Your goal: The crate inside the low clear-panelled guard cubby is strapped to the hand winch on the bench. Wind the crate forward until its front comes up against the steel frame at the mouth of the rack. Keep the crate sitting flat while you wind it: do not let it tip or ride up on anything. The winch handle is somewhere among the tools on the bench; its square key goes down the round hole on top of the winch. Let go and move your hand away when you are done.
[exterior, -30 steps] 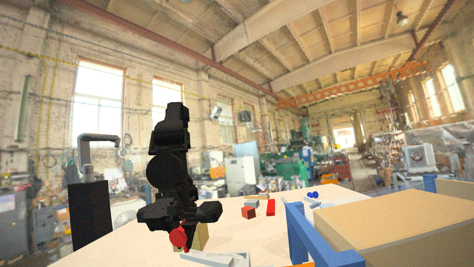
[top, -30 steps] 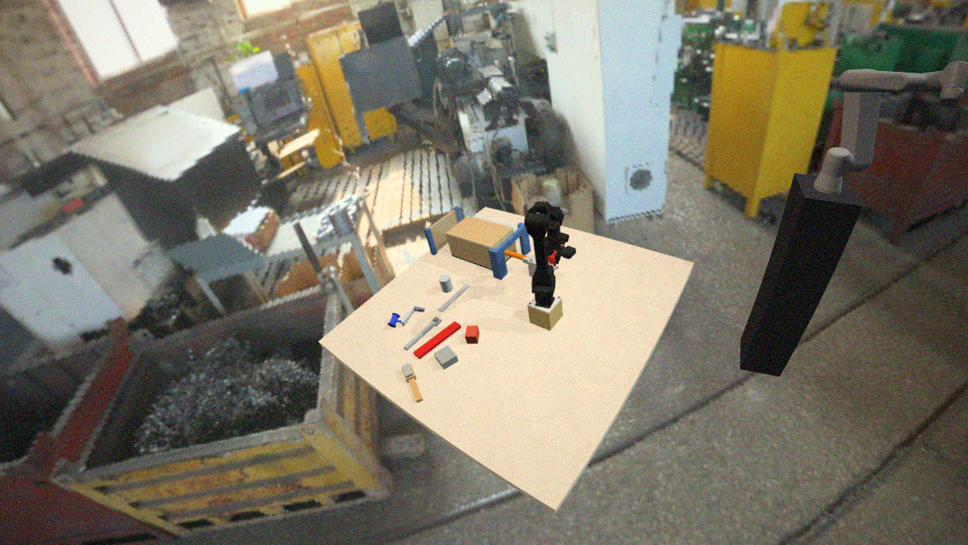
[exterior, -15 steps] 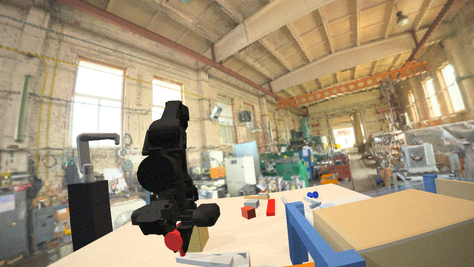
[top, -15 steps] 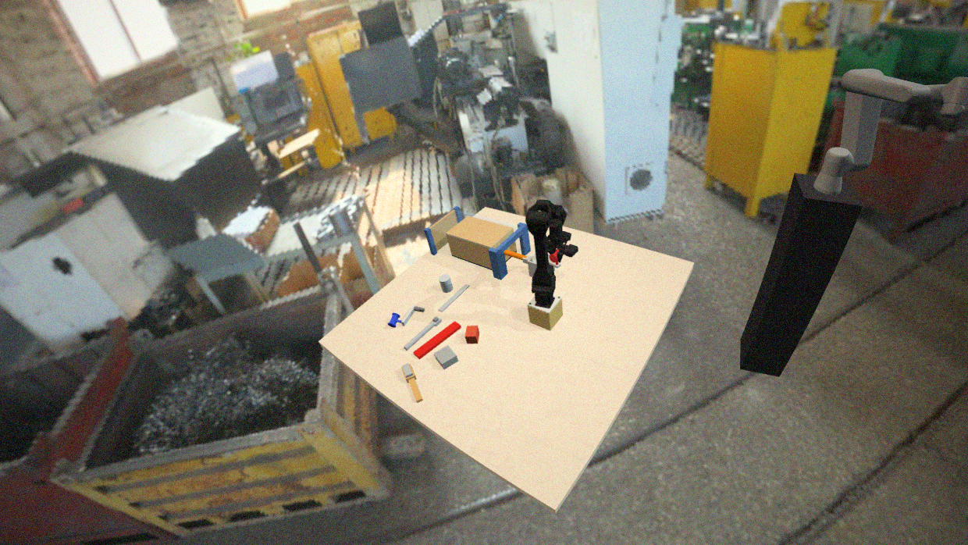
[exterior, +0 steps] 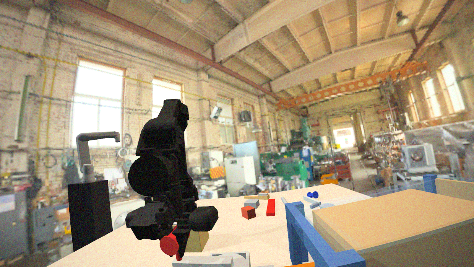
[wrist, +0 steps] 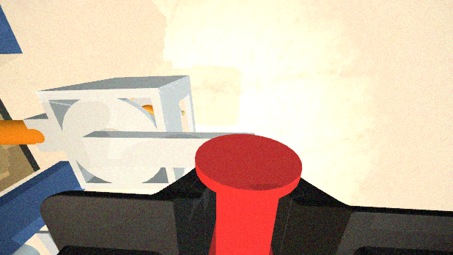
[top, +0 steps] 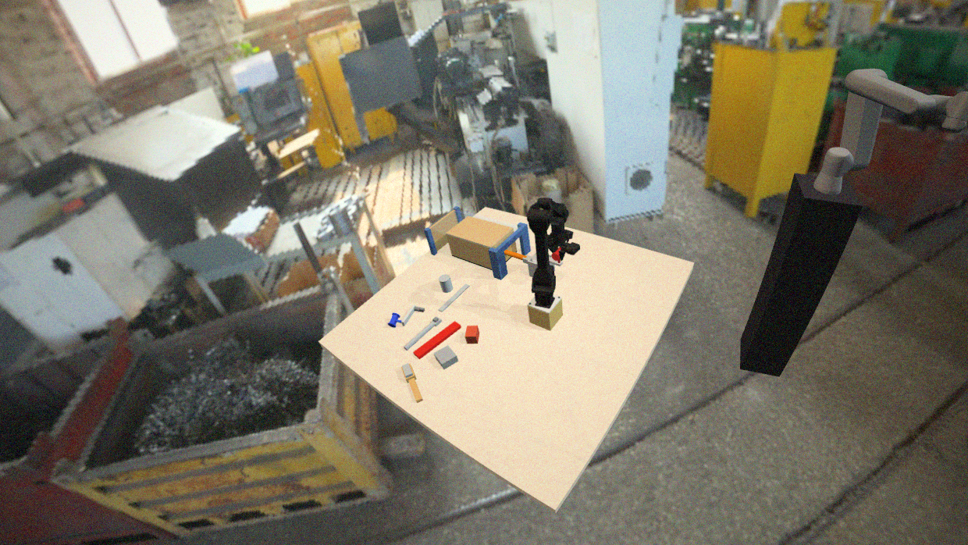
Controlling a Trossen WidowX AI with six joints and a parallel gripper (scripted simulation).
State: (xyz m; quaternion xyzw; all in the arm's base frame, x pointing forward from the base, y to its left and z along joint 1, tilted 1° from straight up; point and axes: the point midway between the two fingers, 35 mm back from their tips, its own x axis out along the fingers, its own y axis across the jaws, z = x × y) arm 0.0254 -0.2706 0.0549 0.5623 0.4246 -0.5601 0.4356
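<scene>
At the far corner of the table [top: 609, 325], right in front of the blue frame [top: 500, 260], the tool [wrist: 248, 205] is clenched on the red knob [wrist: 248, 161] of the winch handle, whose pale crank arm [wrist: 146, 144] runs flat from the knob across the top of the winch [wrist: 117, 128]. The arm lies level over the drum, which suggests the square key is already seated down the top hole, though the hole itself is hidden under the crank. Gripping the knob rather than the arm makes sense: it gives the longest lever and lets the wrist swing round the drum. The orange strap [wrist: 20, 132] leaves the winch toward the frame, taut-looking and low, so the pull on the crate [top: 477, 240] should stay horizontal and not lift its nose. The crate sits inside the cubby, apparently flat; its front looks close to the frame posts, but whether it touches them I cannot tell. Winding appears under way, not finished. Loose tools, including a blue-knobbed crank [top: 404, 318] and a red bar [top: 436, 340], lie well apart toward the table's other edge, out of the sweep.
</scene>
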